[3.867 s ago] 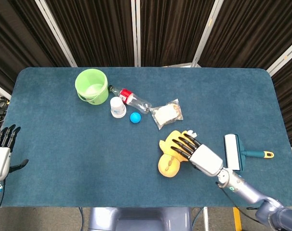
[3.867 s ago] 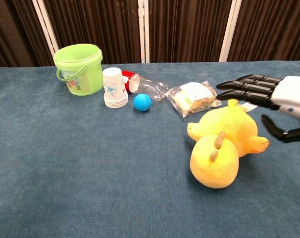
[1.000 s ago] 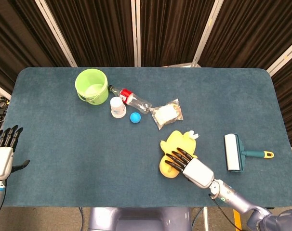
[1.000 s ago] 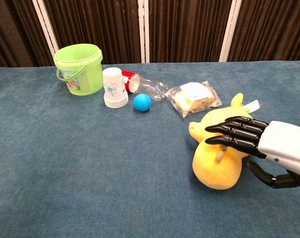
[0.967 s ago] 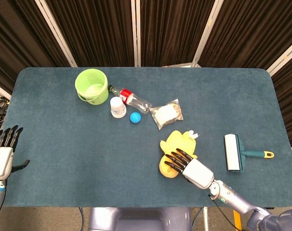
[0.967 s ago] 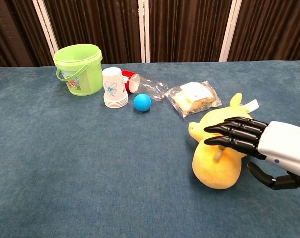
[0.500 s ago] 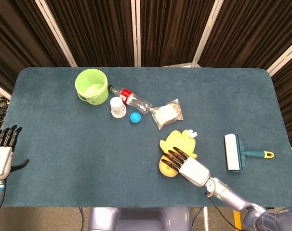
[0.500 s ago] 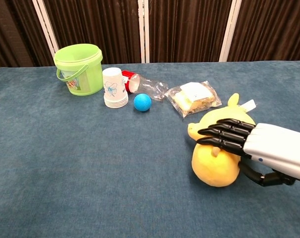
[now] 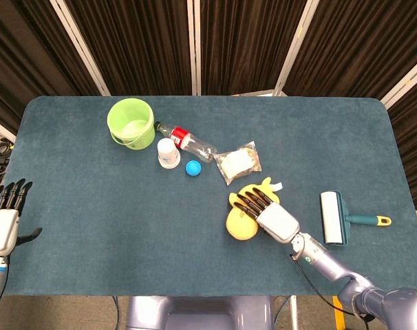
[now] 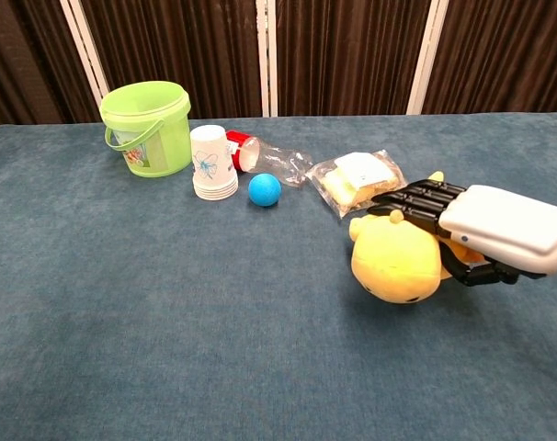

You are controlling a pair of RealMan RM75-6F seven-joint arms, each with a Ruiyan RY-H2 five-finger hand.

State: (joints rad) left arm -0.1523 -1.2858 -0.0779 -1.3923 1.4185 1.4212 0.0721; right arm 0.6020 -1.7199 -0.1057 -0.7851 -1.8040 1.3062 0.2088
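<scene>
A yellow plush toy (image 9: pixel 237 223) lies right of the table's middle, about midway between the front and back edges. My right hand (image 9: pixel 274 218) lies over its back; the fingers (image 10: pixel 412 199) reach across the top and the thumb curls under its side. In the chest view the toy (image 10: pixel 393 262) is gripped by that hand (image 10: pixel 494 225). My left hand (image 9: pixel 3 220) hangs off the table's left edge with its fingers apart, holding nothing.
A green bucket (image 9: pixel 131 122), a stack of paper cups (image 9: pixel 168 152), a lying plastic bottle (image 9: pixel 188 140), a blue ball (image 9: pixel 193 168) and a bagged sandwich (image 9: pixel 238 163) sit behind the toy. A lint roller (image 9: pixel 332 217) lies to the right.
My right hand has slid forward over the toy and closed around it. The toy has shifted back towards the sandwich bag. The left hand has stayed put.
</scene>
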